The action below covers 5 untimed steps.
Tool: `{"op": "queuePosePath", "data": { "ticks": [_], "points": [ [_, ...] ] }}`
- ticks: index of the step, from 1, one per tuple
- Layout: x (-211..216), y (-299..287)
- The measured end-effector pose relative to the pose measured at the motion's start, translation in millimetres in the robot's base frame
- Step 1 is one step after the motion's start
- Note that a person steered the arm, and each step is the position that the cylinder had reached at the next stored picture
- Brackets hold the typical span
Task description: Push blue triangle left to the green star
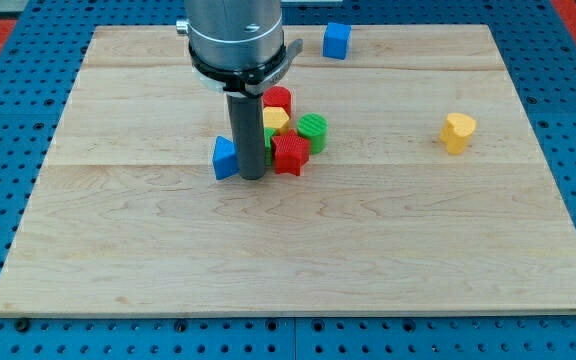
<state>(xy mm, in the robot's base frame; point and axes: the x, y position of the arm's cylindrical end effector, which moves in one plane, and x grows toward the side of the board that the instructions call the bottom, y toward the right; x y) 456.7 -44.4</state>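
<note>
Blue triangle lies left of the mostly hidden green star.

my tip rests on the board, rod upright beneath the grey cylindrical arm end

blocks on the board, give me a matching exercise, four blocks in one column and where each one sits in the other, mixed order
Blocks:
1. blue triangle
2. blue cube
3. yellow block
4. red block

Places:
A. alone toward the view's right
B. near the view's top edge of the board
C. just to the view's left of my tip
D. just to the view's right of my tip, at the front of the cluster

Pairs: 1-C, 2-B, 3-A, 4-D
</note>
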Motion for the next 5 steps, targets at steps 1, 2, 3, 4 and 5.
{"op": "queuePosePath", "data": {
  "ticks": [1,2,3,4,5],
  "points": [
    [0.0,-6.8],
    [0.0,-31.3],
    [-0.8,-62.4],
    [-26.9,-69.3],
    [-31.1,-90.5]
  ]
}}
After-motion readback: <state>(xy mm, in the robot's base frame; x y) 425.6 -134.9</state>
